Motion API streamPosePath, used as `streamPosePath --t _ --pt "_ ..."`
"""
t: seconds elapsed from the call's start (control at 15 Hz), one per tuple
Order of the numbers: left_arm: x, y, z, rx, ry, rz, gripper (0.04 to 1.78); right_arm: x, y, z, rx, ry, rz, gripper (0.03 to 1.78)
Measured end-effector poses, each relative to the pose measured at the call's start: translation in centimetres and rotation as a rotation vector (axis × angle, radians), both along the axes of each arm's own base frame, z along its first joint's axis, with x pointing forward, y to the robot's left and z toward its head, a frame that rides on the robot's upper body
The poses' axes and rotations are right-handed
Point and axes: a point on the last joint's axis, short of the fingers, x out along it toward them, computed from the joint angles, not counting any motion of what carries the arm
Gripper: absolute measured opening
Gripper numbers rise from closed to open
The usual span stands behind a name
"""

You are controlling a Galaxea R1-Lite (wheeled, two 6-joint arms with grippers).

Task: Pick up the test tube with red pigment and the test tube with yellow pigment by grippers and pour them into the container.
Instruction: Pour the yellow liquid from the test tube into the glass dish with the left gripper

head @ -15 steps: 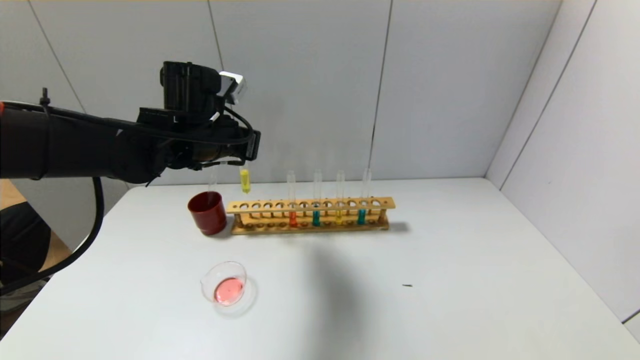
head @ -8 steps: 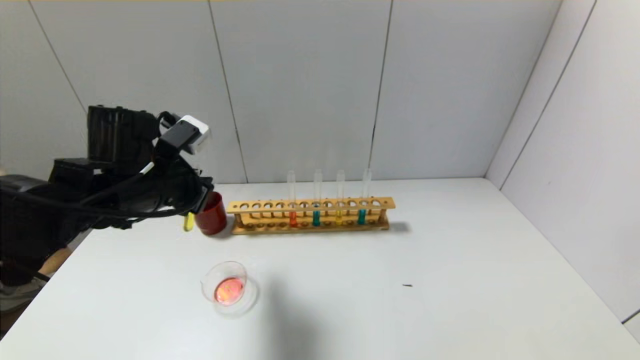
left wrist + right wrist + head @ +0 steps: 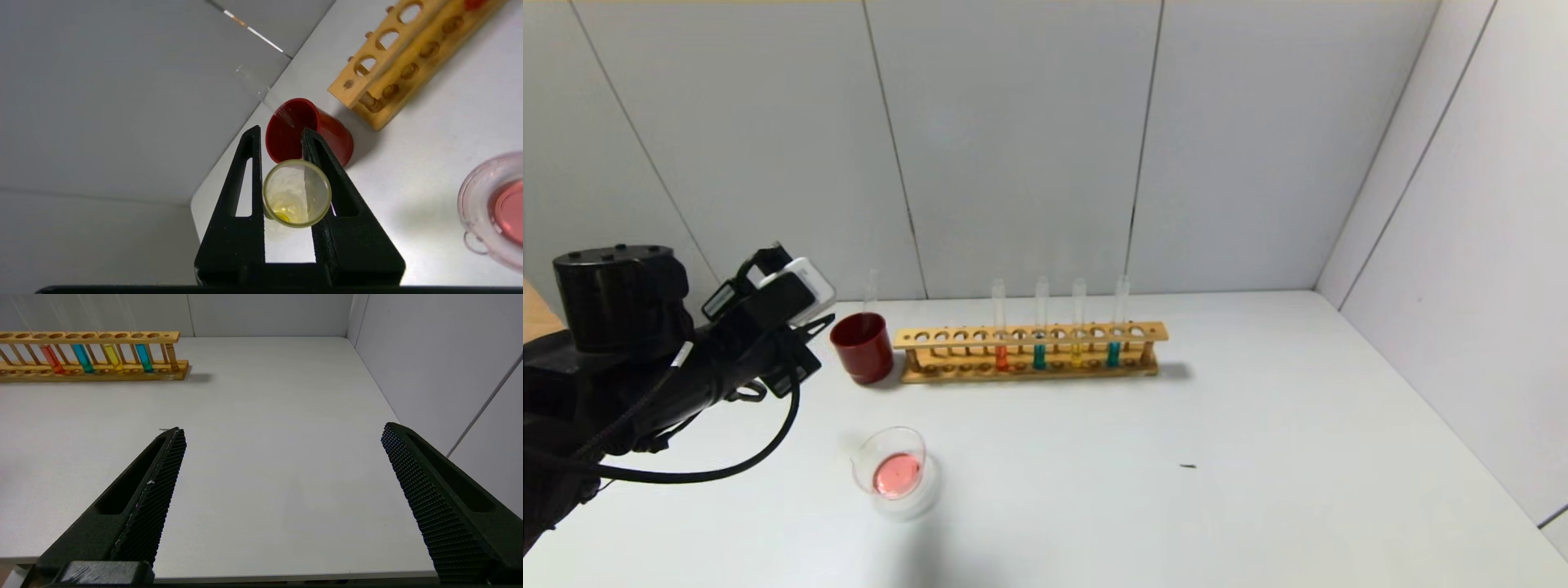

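Head overlooks table; wrists share rack [image 3: 1029, 353].

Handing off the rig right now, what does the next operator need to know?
Left gripper: shut on the yellow tube, held in the air left of the red cup.
Right gripper: open, idle over bare table.
Glass dish: holds pinkish-red liquid, so red appears poured; an empty tube stands in the red cup.
Left: pour yellow into the dish.
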Motion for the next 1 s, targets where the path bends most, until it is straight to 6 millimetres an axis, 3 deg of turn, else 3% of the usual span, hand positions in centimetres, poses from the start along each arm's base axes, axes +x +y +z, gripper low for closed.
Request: streamPosePath --t 0.33,1.0 --pt "-0.2 -0.1 -2.4 0.212 0.000 -0.167 0.36 0.0 0.0 0.0 0.000 0.000 0.000 1.75" --pt "0.0 -0.5 -4.4 0.591 -0.043 -0.306 0.36 0.0 0.0 0.0 0.000 0.000 0.000 1.75"
